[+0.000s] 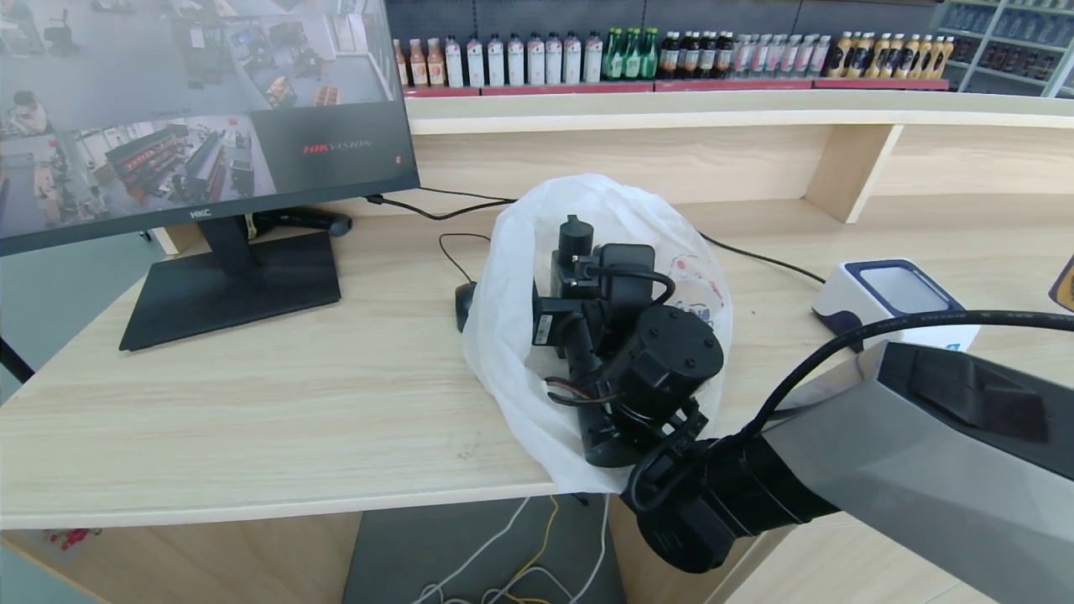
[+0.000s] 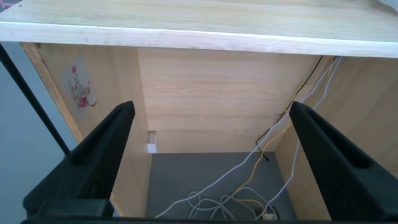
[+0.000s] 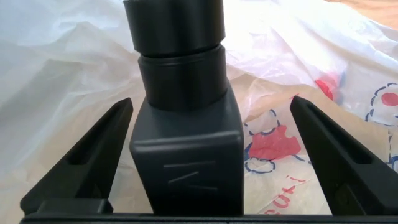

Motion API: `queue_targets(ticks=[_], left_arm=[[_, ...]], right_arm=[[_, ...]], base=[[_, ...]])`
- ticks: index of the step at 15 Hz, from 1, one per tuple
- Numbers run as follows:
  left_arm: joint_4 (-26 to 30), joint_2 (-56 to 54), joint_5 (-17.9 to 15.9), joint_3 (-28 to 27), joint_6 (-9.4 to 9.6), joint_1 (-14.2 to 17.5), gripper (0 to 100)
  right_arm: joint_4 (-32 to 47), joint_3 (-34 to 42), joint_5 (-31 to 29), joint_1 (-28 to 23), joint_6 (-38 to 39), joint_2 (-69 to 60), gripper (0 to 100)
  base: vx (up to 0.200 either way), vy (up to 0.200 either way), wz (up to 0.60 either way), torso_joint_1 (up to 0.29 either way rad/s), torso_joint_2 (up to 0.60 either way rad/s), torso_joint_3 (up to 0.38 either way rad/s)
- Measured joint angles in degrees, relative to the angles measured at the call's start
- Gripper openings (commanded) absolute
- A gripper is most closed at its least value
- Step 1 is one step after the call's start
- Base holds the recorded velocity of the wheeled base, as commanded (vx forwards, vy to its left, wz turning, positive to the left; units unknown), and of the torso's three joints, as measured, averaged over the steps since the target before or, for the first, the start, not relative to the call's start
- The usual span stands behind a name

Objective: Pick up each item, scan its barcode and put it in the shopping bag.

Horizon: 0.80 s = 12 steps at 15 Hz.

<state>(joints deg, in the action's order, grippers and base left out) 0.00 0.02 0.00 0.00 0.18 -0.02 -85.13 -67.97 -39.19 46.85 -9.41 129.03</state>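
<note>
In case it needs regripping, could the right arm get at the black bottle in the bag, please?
Probably yes: the right gripper has its jaws open either side of the bottle inside the bag, nothing between.

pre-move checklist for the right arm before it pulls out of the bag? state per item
1. Right tool open: ok, both fingers clear of the black bottle.
2. Bottle inside the shopping bag: ok, white film surrounds it.
3. Bottle settled, will not tip: cannot tell.
4. Barcode scanned: cannot tell.
5. Left tool out of the way: ok, open, empty, below the counter edge.
6. Barcode scanner unobstructed: ok.
</note>
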Motion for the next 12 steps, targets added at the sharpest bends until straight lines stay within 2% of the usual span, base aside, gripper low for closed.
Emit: queue_targets(ticks=[12], left_arm=[[0.0,0.0,0.0,0.0,-0.02,0.0,100]], right_arm=[[-0.3,1.9,-1.5,3.2,-4.7,-6.2,100]], base=[[0.0,0.0,0.0,0.0,0.0,0.0]])
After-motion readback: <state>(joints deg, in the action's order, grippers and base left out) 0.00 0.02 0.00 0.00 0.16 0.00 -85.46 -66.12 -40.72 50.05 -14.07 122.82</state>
